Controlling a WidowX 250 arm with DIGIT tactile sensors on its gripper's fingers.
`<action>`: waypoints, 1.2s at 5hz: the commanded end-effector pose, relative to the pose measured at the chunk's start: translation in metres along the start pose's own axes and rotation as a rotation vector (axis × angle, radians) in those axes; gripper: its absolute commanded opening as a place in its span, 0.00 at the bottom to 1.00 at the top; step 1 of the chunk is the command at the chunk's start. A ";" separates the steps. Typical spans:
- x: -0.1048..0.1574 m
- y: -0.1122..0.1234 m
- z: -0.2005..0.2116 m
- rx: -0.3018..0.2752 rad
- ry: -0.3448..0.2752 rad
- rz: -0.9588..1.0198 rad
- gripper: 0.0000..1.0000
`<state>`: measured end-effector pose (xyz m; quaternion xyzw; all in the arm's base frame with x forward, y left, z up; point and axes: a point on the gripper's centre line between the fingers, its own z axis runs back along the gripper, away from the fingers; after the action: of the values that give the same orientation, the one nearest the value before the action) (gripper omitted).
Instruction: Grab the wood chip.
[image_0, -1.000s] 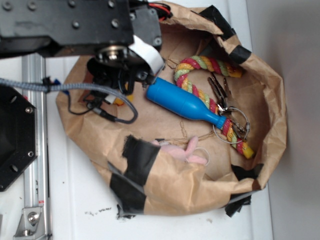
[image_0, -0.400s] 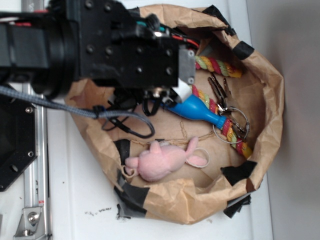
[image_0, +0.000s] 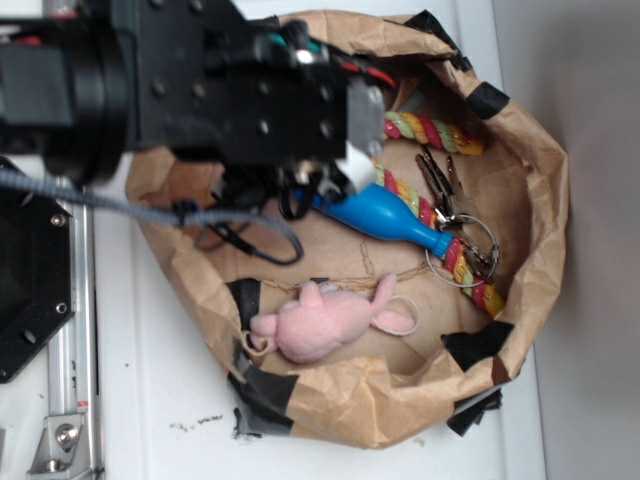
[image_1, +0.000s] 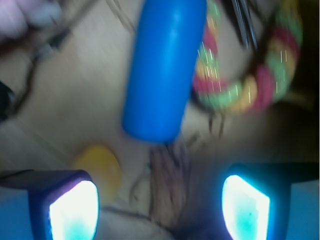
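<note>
A blue bottle (image_1: 164, 67) lies straight ahead of the jaws, its blunt end nearest them. A multicoloured rope (image_1: 250, 85) curves beside it, ahead of the right jaw. A small yellow object (image_1: 97, 167), blurred, sits just ahead of the left jaw. A pink plush toy (image_0: 325, 320) rests in the brown paper bag (image_0: 540, 190).

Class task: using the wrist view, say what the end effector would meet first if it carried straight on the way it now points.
Probably the wood chip: it lies between the open fingers, below the blue bottle's base. The yellow object sits left of it. Blur makes depth uncertain.
</note>
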<state>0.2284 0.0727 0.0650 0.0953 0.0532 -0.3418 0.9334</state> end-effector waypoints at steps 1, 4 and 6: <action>-0.013 0.002 -0.005 0.042 -0.006 -0.014 1.00; -0.003 0.000 -0.050 -0.003 -0.081 -0.106 1.00; -0.004 0.000 -0.055 -0.010 -0.088 -0.101 1.00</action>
<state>0.2233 0.0881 0.0128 0.0640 0.0302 -0.3973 0.9149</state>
